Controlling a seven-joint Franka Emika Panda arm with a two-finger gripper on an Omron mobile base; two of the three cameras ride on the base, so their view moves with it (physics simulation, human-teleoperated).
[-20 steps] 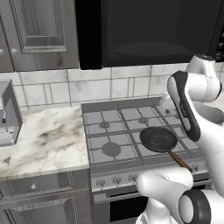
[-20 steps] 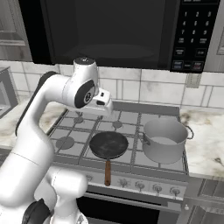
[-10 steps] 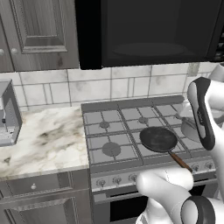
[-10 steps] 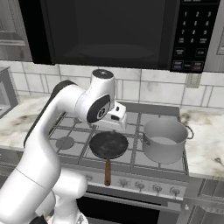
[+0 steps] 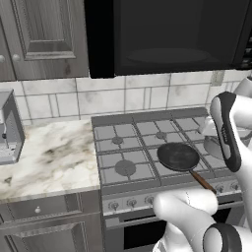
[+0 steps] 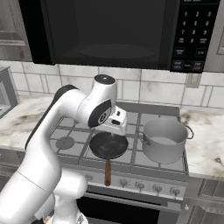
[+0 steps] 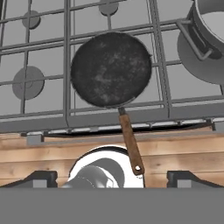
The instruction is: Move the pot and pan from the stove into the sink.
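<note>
The black pan point(image 7: 110, 69) lies on the front middle of the stove point(image 7: 43, 43), its brown handle point(image 7: 131, 146) reaching out past the front edge. In the hand view my gripper point(image 7: 112, 179) hovers above the pan, looking straight down on it, its fingertips point(image 7: 41, 178) wide apart with nothing between them. From the right base the gripper point(image 6: 114, 131) hangs just over the pan point(image 6: 108, 145), and the grey pot point(image 6: 164, 140) stands on the right burner beside it. My arm hides most of the pot point(image 5: 212, 143) from the left base. The sink is out of view.
A black microwave point(image 6: 109, 30) hangs low over the stove point(image 5: 123, 147). Marble counter runs left point(image 5: 49, 157) and right point(image 6: 205, 144) of the range. A grey appliance point(image 5: 7, 128) stands at the far left. Knobs line the stove front point(image 6: 140, 184).
The arm has swung right and forward across the stove. The hand has come from the back middle burner to a spot over the pan.
</note>
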